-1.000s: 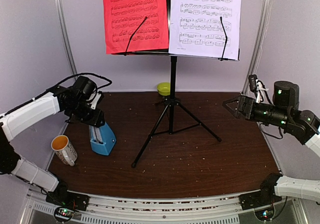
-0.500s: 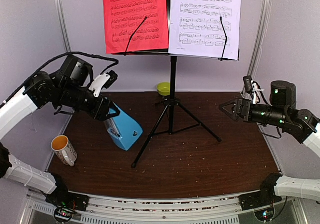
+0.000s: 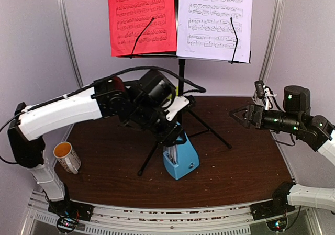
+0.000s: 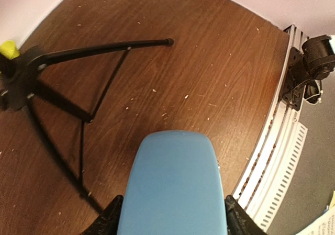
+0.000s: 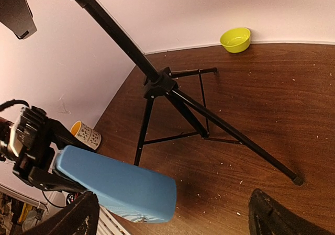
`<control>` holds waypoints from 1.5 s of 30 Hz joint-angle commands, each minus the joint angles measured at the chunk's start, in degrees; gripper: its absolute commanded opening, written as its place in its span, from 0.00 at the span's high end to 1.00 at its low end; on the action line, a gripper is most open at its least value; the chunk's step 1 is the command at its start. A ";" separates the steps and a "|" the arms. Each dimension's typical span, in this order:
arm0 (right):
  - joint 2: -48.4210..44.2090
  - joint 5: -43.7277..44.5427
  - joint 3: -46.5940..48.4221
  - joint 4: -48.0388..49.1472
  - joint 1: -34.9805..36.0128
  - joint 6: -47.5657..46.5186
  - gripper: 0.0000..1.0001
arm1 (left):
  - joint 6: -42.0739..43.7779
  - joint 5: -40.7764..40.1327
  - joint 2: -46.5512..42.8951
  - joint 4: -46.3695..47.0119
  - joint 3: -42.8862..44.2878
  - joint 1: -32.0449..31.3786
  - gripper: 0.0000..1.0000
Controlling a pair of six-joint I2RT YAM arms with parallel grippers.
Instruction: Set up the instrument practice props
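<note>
The black music stand [image 3: 181,75] stands at the table's middle back, with a red sheet [image 3: 141,18] and a white sheet [image 3: 214,20] on its desk. Its tripod legs show in the left wrist view [image 4: 78,54] and the right wrist view [image 5: 159,83]. My left gripper [image 3: 171,140] reaches across in front of the legs and is shut on the blue metronome [image 3: 180,159], held tilted just above the table. In the left wrist view the metronome [image 4: 172,185] fills the space between the fingers [image 4: 111,216]. It also shows in the right wrist view [image 5: 115,185]. My right gripper [image 3: 236,113] is open and empty at the right.
A white mug with yellow inside [image 3: 67,156] stands at the left front, also in the right wrist view [image 5: 86,134]. A lime-green bowl [image 5: 235,38] sits by the back wall behind the stand. The table's front rail [image 4: 272,156] runs close to the metronome.
My left arm has lifted the metronome from the table's left side and carried it right, to the front of the stand's legs. The right arm has barely moved.
</note>
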 commanded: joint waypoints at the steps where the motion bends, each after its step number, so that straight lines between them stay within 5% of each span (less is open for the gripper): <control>1: -1.83 0.24 -1.71 -0.01 -0.35 -0.03 0.00 | -0.10 -1.17 5.18 7.40 9.18 -1.65 0.83; 20: -5.18 0.56 -7.02 0.01 -0.37 3.75 0.00 | -8.37 -8.44 18.11 7.02 15.60 -3.24 0.80; 32: -6.18 1.79 -8.66 -0.86 -0.31 4.99 0.00 | -17.15 -9.60 24.06 6.94 18.21 -3.68 0.69; 35: -6.87 3.58 -8.36 -1.77 -0.25 5.76 0.00 | -18.84 -9.35 24.42 6.94 18.66 -3.68 0.60; 43: -6.90 4.34 -7.95 -3.48 0.04 4.65 0.00 | -18.41 -8.93 21.98 6.16 19.87 -3.53 0.09; 45: -6.62 4.43 -7.76 -3.73 0.19 3.80 0.00 | -17.68 -7.99 19.13 8.10 16.59 -3.23 0.03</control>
